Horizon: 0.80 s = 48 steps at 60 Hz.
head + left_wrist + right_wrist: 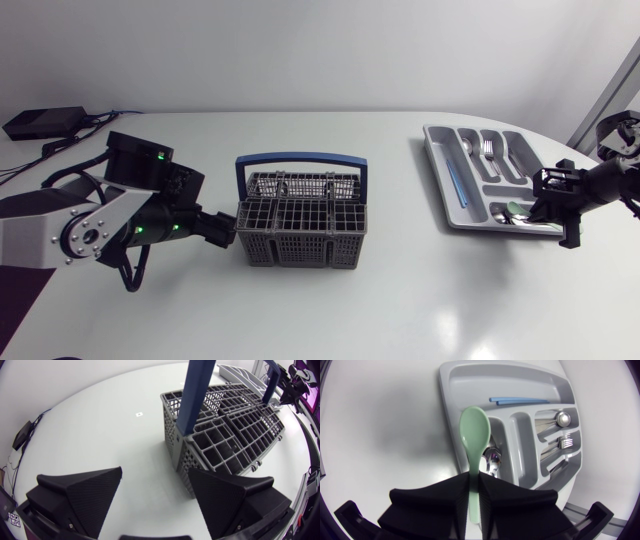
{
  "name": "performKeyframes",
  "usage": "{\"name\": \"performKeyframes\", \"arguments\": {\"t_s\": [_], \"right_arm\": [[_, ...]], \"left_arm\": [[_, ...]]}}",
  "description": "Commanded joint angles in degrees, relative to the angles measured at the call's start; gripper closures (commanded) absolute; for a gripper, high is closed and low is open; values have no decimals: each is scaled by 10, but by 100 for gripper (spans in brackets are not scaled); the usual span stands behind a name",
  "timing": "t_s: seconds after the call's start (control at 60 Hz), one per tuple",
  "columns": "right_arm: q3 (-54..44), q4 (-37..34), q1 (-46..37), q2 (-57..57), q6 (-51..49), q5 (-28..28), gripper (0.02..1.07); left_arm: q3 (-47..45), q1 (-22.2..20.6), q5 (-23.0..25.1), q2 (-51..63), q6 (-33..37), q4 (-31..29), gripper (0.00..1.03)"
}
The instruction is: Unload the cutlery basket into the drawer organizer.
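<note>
The right arm's fingers (430,502) are pressed onto the handle of a pale green plastic spoon (474,425), pinching it from both sides, with its bowl pointing ahead of them. Just under and ahead of the fingers lies the grey plastic drawer organizer (449,390). The green bowl hangs over a compartment where a shiny metal spoon (493,457) rests. Compartments further out hold two blue sticks (517,400) and other metal cutlery (564,442).

The left arm's fingers (85,495) stand spread and hold nothing. The grey plastic mesh cutlery basket (225,435), with its blue handle, sits just ahead of them on the white tabletop (100,425). No cutlery shows in its cells, so the unloading looks almost done. The green spoon seems to be the last piece, not yet set down.
</note>
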Motion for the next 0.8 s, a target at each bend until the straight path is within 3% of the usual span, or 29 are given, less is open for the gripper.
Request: {"name": "performKeyframes", "arguments": {"t_s": [0.0,0.467,0.5,0.6,0.65,0.783], "right_arm": [[1,21,-4,21,-30,23,101],[-16,135,6,79,-53,111,100],[-23,144,10,82,-56,120,93],[-43,151,21,79,-60,143,30],[-47,144,23,68,-58,145,7],[-65,105,34,-8,-37,112,6]], "left_arm": [[-15,-13,5,9,-12,5,10],[-18,14,-5,-47,-12,-6,10],[-20,13,-5,-54,-12,-6,10],[-30,13,-5,-78,-14,-9,10],[-35,13,-5,-86,-14,-10,10],[-46,14,-5,-131,-15,-20,10]]}}
